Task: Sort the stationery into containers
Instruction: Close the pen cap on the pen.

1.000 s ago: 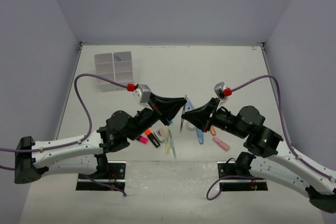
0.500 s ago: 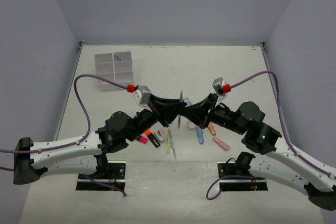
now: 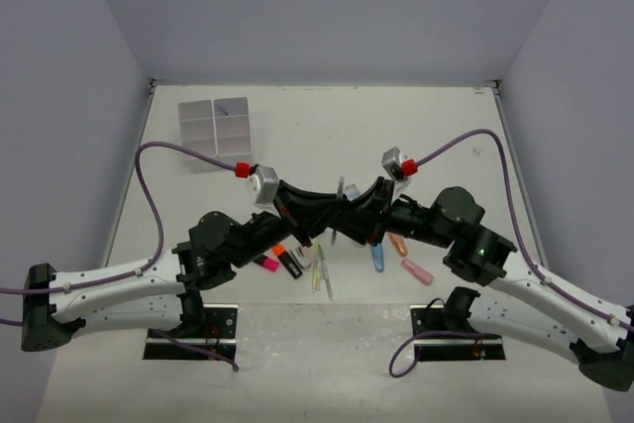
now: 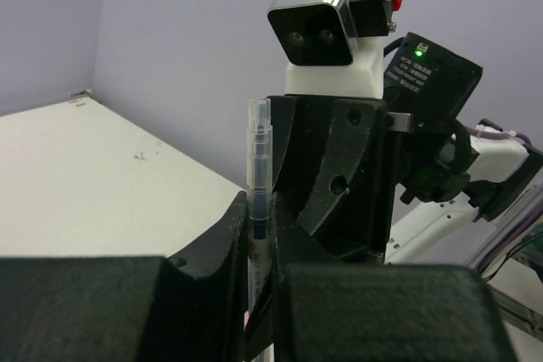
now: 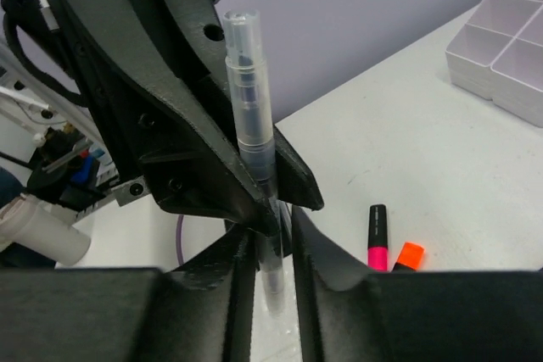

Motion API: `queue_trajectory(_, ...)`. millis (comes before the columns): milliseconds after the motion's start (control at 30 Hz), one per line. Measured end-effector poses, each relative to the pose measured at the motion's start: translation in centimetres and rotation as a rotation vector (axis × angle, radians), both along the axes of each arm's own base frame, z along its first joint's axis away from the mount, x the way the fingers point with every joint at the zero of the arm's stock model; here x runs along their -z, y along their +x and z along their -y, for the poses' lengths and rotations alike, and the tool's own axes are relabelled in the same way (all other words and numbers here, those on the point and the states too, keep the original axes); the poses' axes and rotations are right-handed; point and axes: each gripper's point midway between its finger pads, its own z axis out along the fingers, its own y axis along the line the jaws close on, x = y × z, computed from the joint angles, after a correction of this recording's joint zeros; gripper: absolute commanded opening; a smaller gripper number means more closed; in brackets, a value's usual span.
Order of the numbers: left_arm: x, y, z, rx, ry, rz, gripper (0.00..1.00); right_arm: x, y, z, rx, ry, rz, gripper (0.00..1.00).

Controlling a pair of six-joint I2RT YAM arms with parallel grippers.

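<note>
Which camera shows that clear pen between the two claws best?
The right wrist view: the clear pen stands upright, close and sharp. The left wrist view shows it smaller, its lower part hidden; the top view, only a thin sliver.

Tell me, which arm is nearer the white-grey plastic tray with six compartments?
Left. The left arm lies on the tray's side, just near-right of it; the right arm is farther right, past the clear pen where both meet.

Overhead camera looks down; opposed wrist cameras share the pen (image 4: 258, 167).
</note>
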Motion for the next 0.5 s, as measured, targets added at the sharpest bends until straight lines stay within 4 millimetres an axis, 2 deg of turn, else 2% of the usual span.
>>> queue_trajectory(67, 0.0, -0.2, -0.2, 0.007, -0.005, 0.006, 0.10, -0.1, -0.2, -0.4, -0.021, 0.007, -0.001, 0.00)
queue_trajectory(100, 0.0, -0.2, -0.3, 0.008, -0.008, 0.007, 0.27, -0.1, -0.3, -0.5, -0.030, 0.010, 0.001, 0.00)
queue_trajectory(133, -0.1, -0.2, -0.3, 0.009, -0.011, 0.008, 0.53, -0.2, -0.4, -0.5, -0.033, 0.013, 0.003, 0.00)
queue_trajectory(167, -0.1, -0.2, -0.4, 0.007, -0.011, 0.011, 0.70, -0.3, -0.4, -0.5, -0.037, 0.016, 0.005, 0.00)
queue_trajectory(200, -0.1, -0.1, -0.4, 0.001, -0.010, 0.013, 0.77, -0.3, -0.5, -0.5, -0.038, 0.016, 0.006, 0.00)
queue_trajectory(233, -0.2, 0.1, -0.5, -0.010, -0.012, 0.014, 0.81, -0.3, -0.5, -0.4, -0.038, 0.015, 0.006, 0.00)
queue_trajectory(367, 0.1, 0.9, -0.9, -0.057, 0.014, 0.003, 0.79, 0.0, -0.4, -0.2, -0.029, 0.000, 0.011, 0.00)
queue_trajectory(500, -0.5, 1.6, -1.1, -0.102, 0.045, -0.010, 0.68, 0.9, -0.4, -0.2, -0.028, -0.032, 0.007, 0.00)
